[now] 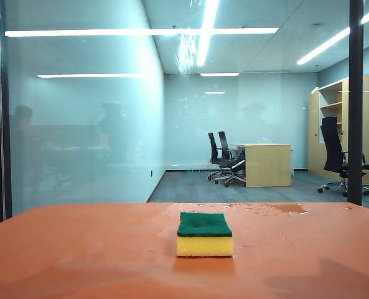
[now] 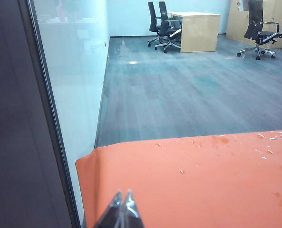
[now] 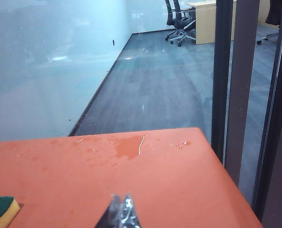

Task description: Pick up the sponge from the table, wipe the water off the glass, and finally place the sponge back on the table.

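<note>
Sponge position relative to both end effectors, before pickup.

The sponge [image 1: 204, 234] lies flat mid-tabletop [image 1: 78, 249], long axis parallel to the glass [image 1: 84, 112]. It shows at the frame edge only in the right wrist view, so the right end effector [image 3: 121, 211] is judged nearer. The right and left end effector [image 2: 121, 209] jaws are both closed, empty.

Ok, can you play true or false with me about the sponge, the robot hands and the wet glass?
1. The green-topped yellow foam sponge lies on the smooth orange table. True.
2. The left gripper holds the sponge. False: its jaws are shut on nothing.
3. The right gripper has its jaws wide open. False: shut.
4. Whitish water streaks mark the big clear glass wall pane. True.
5. The sponge touches the glass. False: it sits apart from it.
</note>
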